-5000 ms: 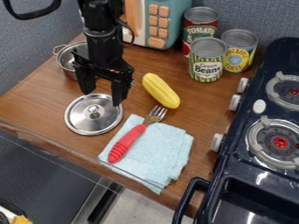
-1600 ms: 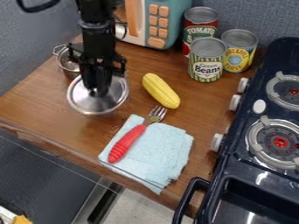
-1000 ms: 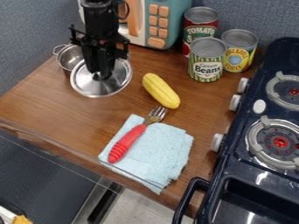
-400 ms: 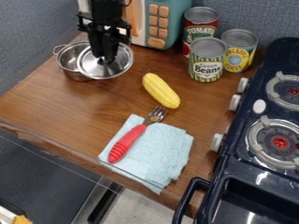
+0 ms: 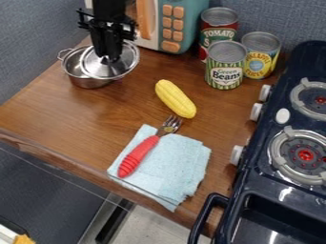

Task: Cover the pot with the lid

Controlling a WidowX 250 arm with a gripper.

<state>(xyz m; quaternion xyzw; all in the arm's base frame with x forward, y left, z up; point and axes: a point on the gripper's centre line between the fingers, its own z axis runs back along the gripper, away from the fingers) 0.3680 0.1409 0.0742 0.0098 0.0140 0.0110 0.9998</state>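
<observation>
The shiny metal lid [image 5: 127, 59] is hanging partly over the small steel pot [image 5: 88, 84], leaving the pot's left side uncovered; the black gripper [image 5: 112, 58] is pinching the lid by its knob, fingers closed in around it; the yellow toy corn cob [image 5: 175, 98] is lying nearby on the wooden counter [image 5: 57, 112]; farther out, the red-handled fork [image 5: 138, 156] is resting on the folded light-blue cloth [image 5: 175, 169]; three food cans [image 5: 225, 66] are standing beyond.

"Green Beans" reads on the striped can [image 5: 225, 69]. Behind that can, the red can [image 5: 218, 29] says "TOMATO"; at its right, the yellow can [image 5: 260, 58] bears "PINEAPPLE", the rest too small to read.
</observation>
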